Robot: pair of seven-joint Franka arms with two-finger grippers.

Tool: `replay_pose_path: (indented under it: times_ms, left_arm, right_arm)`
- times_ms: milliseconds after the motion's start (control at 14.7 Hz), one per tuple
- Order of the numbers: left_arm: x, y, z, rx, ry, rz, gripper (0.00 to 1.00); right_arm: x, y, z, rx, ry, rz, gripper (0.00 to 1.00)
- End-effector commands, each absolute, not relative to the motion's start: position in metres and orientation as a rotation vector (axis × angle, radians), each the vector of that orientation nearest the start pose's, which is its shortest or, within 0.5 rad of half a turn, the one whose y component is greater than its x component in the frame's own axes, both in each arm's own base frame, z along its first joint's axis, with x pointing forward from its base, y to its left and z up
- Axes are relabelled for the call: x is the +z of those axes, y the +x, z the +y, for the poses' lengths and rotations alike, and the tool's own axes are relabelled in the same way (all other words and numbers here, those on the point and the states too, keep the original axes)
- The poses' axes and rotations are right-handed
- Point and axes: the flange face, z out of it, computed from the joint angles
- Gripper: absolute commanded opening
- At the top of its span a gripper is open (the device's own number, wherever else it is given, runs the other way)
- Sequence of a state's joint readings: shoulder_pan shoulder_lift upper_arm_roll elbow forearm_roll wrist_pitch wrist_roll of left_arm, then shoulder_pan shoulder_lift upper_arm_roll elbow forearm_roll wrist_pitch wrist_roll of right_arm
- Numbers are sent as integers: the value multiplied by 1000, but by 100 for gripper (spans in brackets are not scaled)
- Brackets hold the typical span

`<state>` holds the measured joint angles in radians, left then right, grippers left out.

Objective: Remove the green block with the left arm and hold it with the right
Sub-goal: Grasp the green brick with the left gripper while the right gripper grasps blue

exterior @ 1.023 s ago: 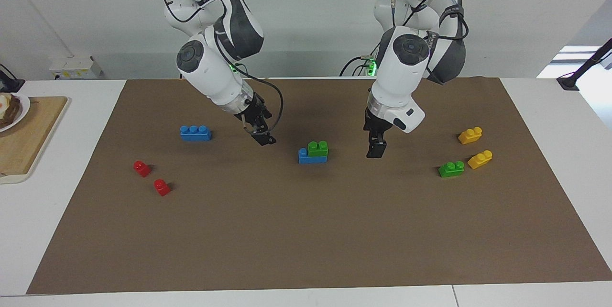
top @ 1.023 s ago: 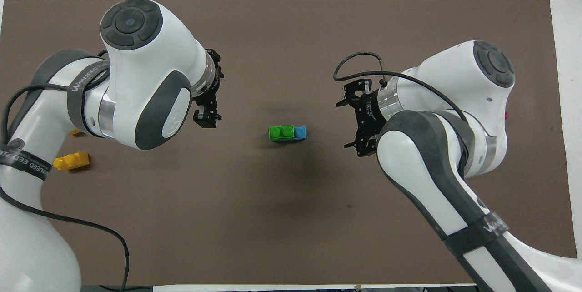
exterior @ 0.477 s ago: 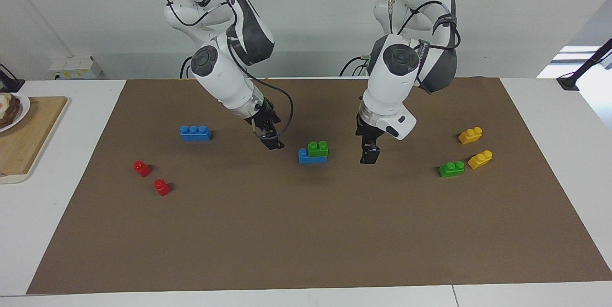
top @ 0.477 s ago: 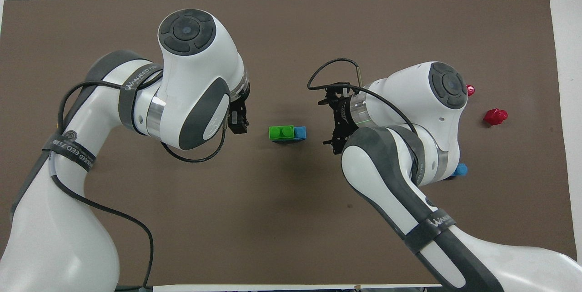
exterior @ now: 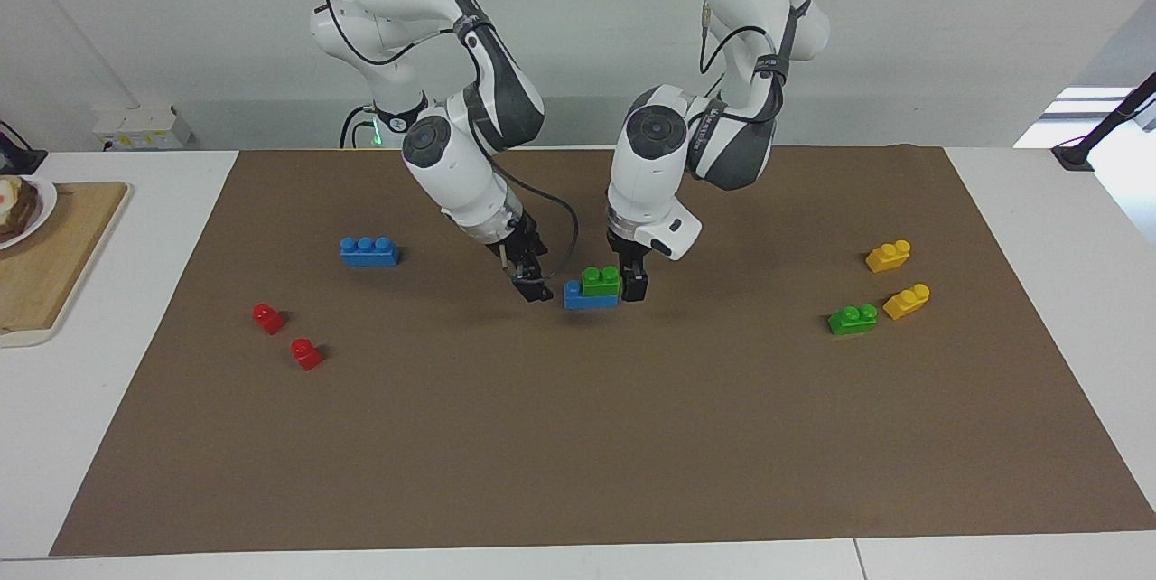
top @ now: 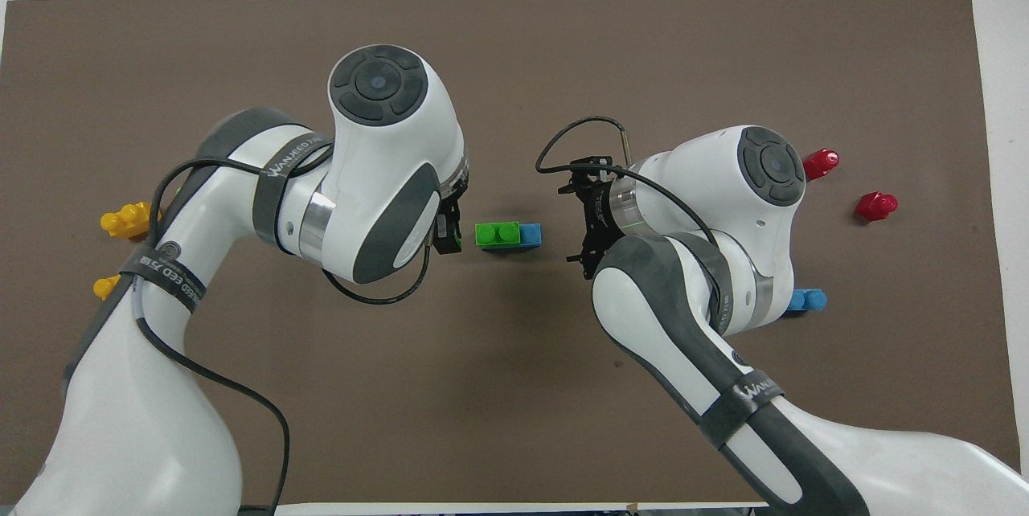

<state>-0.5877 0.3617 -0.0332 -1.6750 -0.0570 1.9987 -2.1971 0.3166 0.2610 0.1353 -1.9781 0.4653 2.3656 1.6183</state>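
Note:
A green block (exterior: pixel 601 279) with two studs sits on a blue brick (exterior: pixel 576 295) at the middle of the brown mat; the pair also shows in the overhead view, green block (top: pixel 497 234) and blue brick (top: pixel 530 234). My left gripper (exterior: pixel 633 285) hangs higher than the green block and to its side, toward the left arm's end; in the overhead view the left gripper (top: pixel 448 233) stands a small gap away from it. My right gripper (exterior: pixel 534 287) is higher than the blue brick's bare end and to its side, toward the right arm's end, with a small gap; in the overhead view the right gripper (top: pixel 585 235) is partly hidden by its wrist.
A second green block (exterior: pixel 853 319) and two yellow bricks (exterior: pixel 888 256) (exterior: pixel 907 301) lie toward the left arm's end. A blue three-stud brick (exterior: pixel 368 251) and two red blocks (exterior: pixel 268 318) (exterior: pixel 306 353) lie toward the right arm's end. A wooden board (exterior: pixel 54 264) lies off the mat.
Both grippers have moved inward toward the stacked pair from either end and come lower. The bricks have not moved.

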Motion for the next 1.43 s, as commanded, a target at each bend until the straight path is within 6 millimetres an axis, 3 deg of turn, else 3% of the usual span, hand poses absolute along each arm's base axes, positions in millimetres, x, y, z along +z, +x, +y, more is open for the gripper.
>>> replay_pose_path:
  times_ms: [0, 409, 614, 955, 1364]
  left_arm:
    - [384, 525, -375, -109, 2180, 2300, 100]
    - [382, 522, -377, -108, 2156, 2303, 100]
    - [373, 510, -391, -101, 2139, 2297, 100]
    - [364, 498, -402, -100, 2128, 2314, 100]
    - [352, 492, -404, -94, 2091, 2319, 100]
  right_arm:
    - [330, 563, 276, 376, -2034, 1923, 100]
    - [313, 553, 303, 375, -2063, 1897, 100]
    - [307, 552, 305, 375, -2056, 1902, 100]
    - [290, 544, 327, 363, -2065, 1885, 100]
    - [280, 541, 333, 353, -2053, 1886, 99]
